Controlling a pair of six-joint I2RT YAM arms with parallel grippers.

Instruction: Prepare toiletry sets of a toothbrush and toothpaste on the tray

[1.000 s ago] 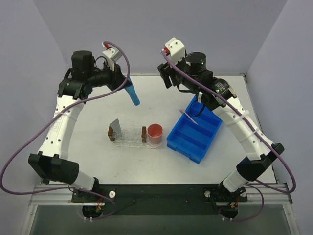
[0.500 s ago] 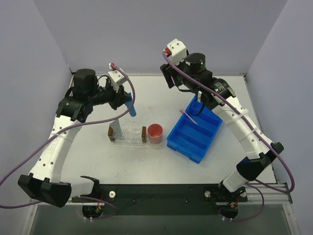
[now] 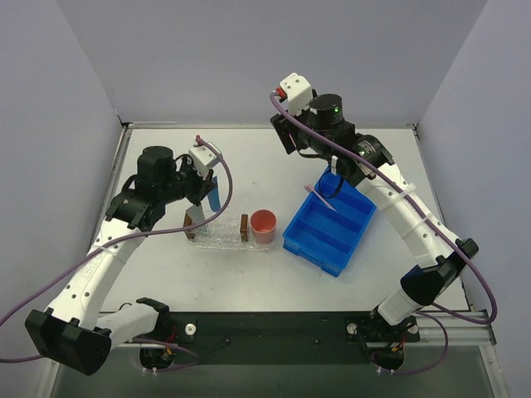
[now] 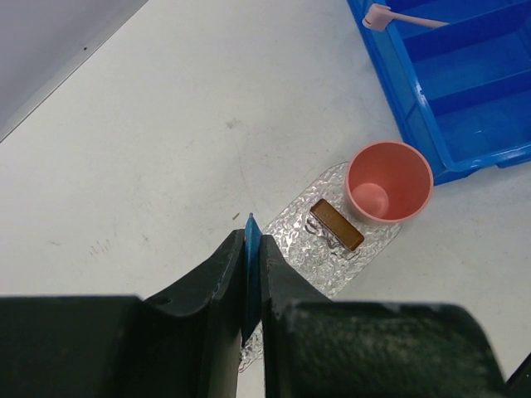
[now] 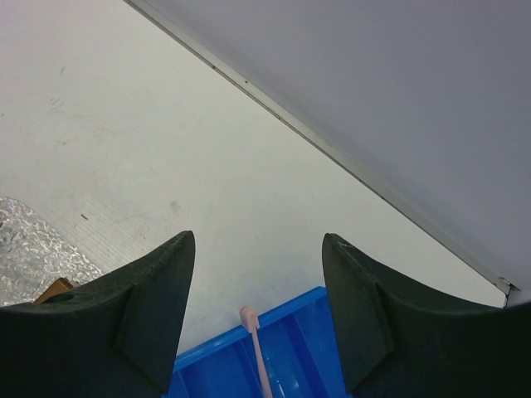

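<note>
The left gripper [image 4: 249,246] pinched the light blue toothpaste [image 4: 251,267] by its flat sides, the tube pointing down, probably so that it could be laid on the tray [image 3: 217,235]. It hung over the tray's 10 o'clock edge. The right gripper [image 5: 257,240] was spread and held nothing, waiting above the toothbrush [image 3: 319,197], which leaned in the blue bin [image 3: 332,240] at 3 o'clock of the tray. One second before, the left arm was higher, at 12 o'clock; it had come down to the tray. The right arm had hardly moved.
</note>
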